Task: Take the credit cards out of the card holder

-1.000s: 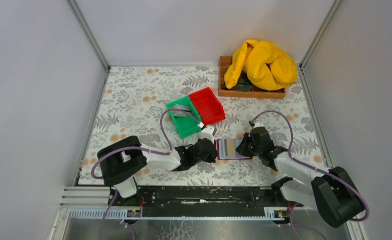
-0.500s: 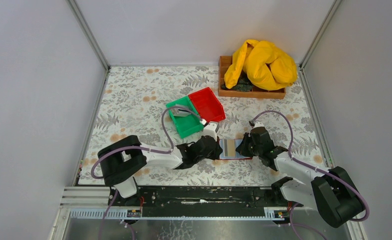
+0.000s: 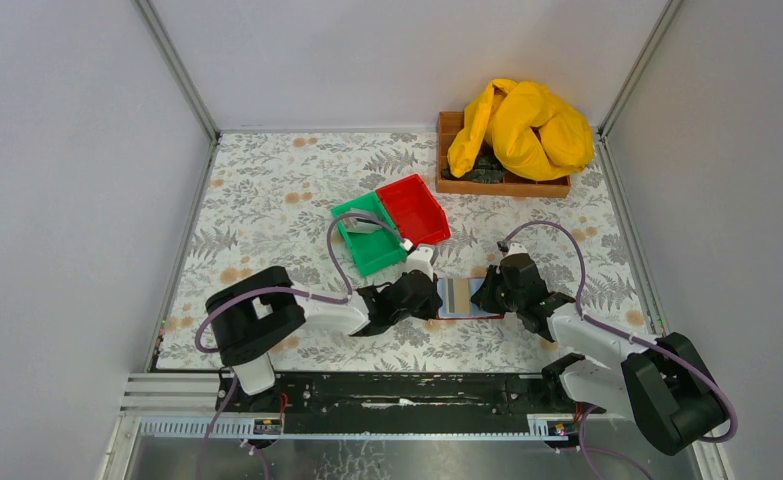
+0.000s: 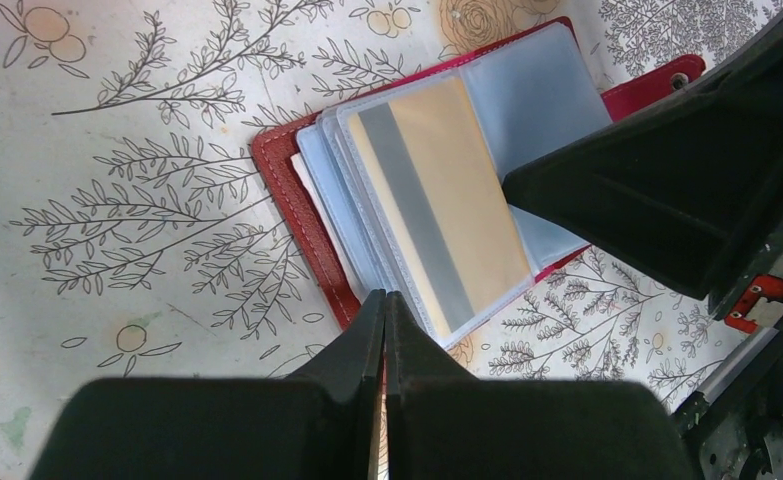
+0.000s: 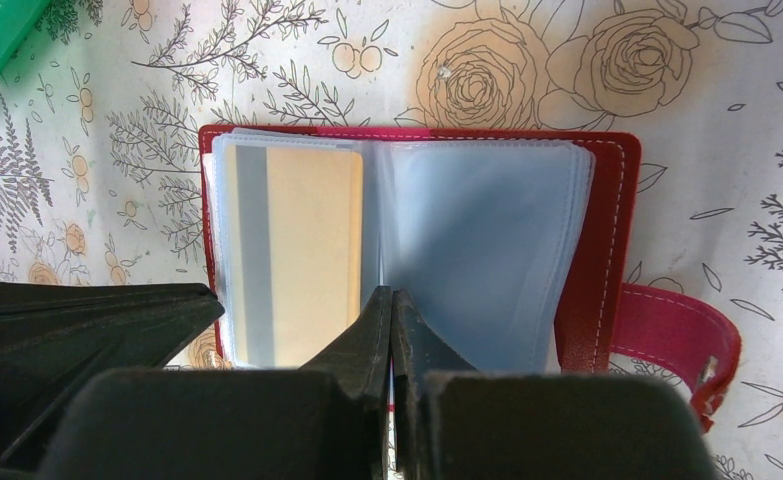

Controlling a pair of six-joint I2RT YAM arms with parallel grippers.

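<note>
The card holder point(image 3: 467, 298) lies open on the floral table between my two grippers, red border out, grey-blue plastic sleeves up. A tan credit card with a grey stripe point(image 4: 437, 200) sits in the top sleeve on the holder's left half; it also shows in the right wrist view point(image 5: 302, 250). The edges of other sleeves show under it. My left gripper point(image 4: 384, 295) is shut, its tips at the sleeves' outer edge by the red border. My right gripper point(image 5: 391, 292) is shut, its tips over the holder's middle fold point(image 5: 372, 200). The right sleeves point(image 5: 477, 240) look empty.
A green bin point(image 3: 367, 245) with a grey card in it point(image 3: 364, 222) and a red bin point(image 3: 414, 210) stand just behind the holder. A wooden tray point(image 3: 502, 187) under a yellow cloth point(image 3: 522, 125) is at the back right. The holder's strap point(image 5: 672, 335) sticks out on its right.
My left gripper has moved right and now covers the holder's left edge. The right gripper and the holder have stayed where they were.
</note>
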